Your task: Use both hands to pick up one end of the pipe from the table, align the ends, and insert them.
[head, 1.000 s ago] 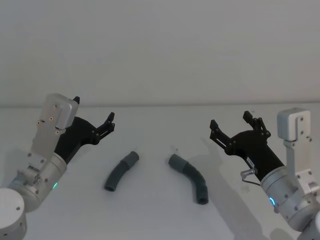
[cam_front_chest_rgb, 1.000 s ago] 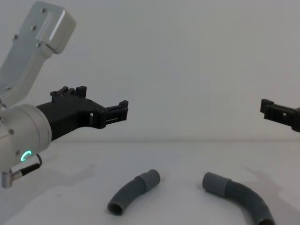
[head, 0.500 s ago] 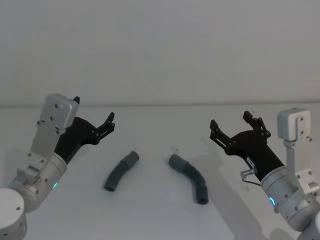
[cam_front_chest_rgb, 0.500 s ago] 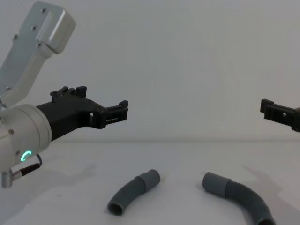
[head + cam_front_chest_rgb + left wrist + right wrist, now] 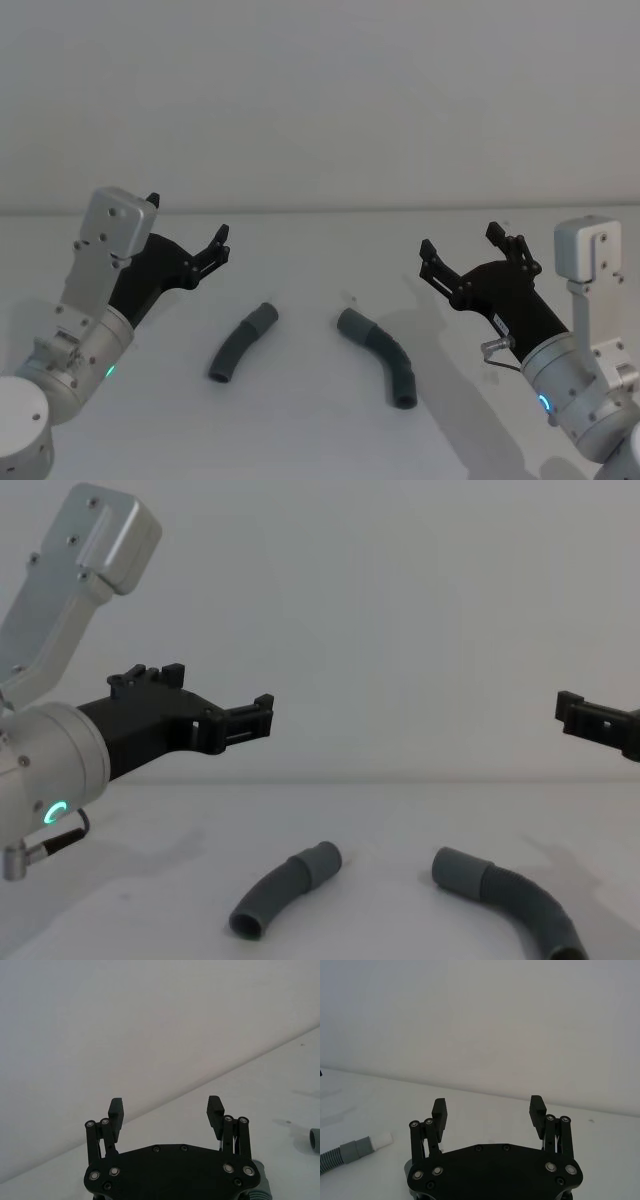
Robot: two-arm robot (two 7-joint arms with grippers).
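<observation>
Barely begun: nothing lifted, nothing aligned, nothing inserted.

On the plain matte white table [image 5: 300, 440], two hose pieces lying flat, near each other yet apart. To the left, the short dark grey curved hose piece [image 5: 240, 343], one end angled inward and away from the robot. To the right, the longer dark grey ribbed hose piece [image 5: 381, 356], its wide smooth socket cuff [image 5: 350, 322] turned toward the short piece across a bare gap. In the right wrist view, a narrow pale tip [image 5: 382, 1139] on what looks like the short piece's grey cuff.

Left black plastic two-finger tool [image 5: 190, 225], on a silver-grey arm [image 5: 85, 330] with a green ring light [image 5: 52, 812]: spread wide, empty, raised above the table, up and left of the short piece and well apart from it. Right black two-finger tool [image 5: 462, 243]: likewise spread wide and empty, raised to the right of the longer piece, clear of it.

Left to do, as a judgement: lower each tool, pinch one piece near its cuff, lift, line up pale tip with socket, push home.
</observation>
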